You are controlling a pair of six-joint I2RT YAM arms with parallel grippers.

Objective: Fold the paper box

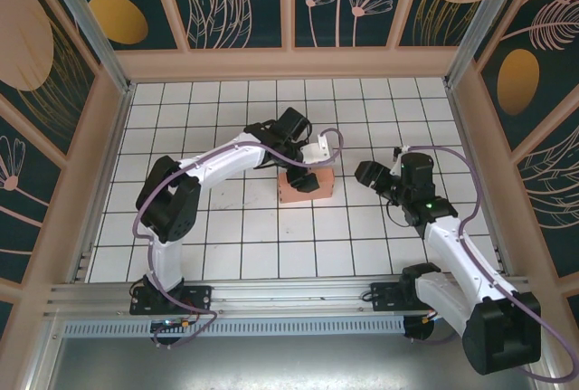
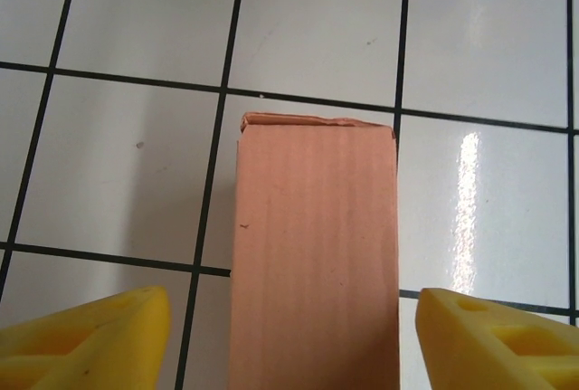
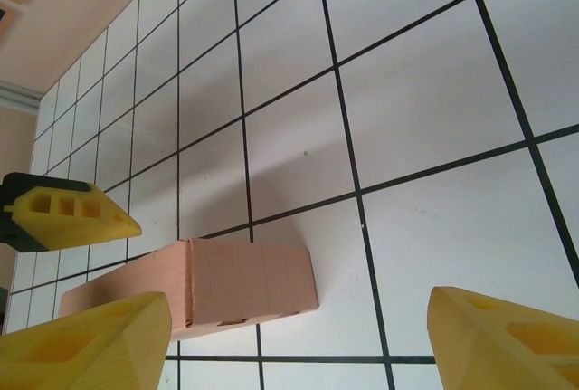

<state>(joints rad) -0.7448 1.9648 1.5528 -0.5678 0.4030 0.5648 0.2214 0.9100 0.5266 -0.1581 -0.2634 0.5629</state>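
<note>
Paper box (image 1: pixel 289 193) is sitting near the middle of the white tiled counter (image 1: pixel 226 227). It is already looking like a closed rectangular block (a seam edge is showing at its far end in the left wrist view).

Left pincer (image 1: pixel 306 179) is hovering directly over the box with its fingers spread. In the left wrist view the box (image 2: pixel 312 254) is running toward 12 o'clock between the two yellow fingertips (image 2: pixel 99 336). A gap is showing on either side, so nothing is being pinched.

Right pincer (image 1: pixel 366 175) is sitting at the box's 3 o'clock, apart from it, also spread and holding nothing. Its own camera is showing the box (image 3: pixel 244 286) lying flat on the tiles at about 7 o'clock in frame.

Handling judgement: this is thin card, so it is probably very light, easy to dent, and liable to skid on the glossy tiles. The best hold is likely across the two long side walls near mid-length, squeezing gently. Pressing hard on the top panel is risking a crease or a popped flap.
</note>
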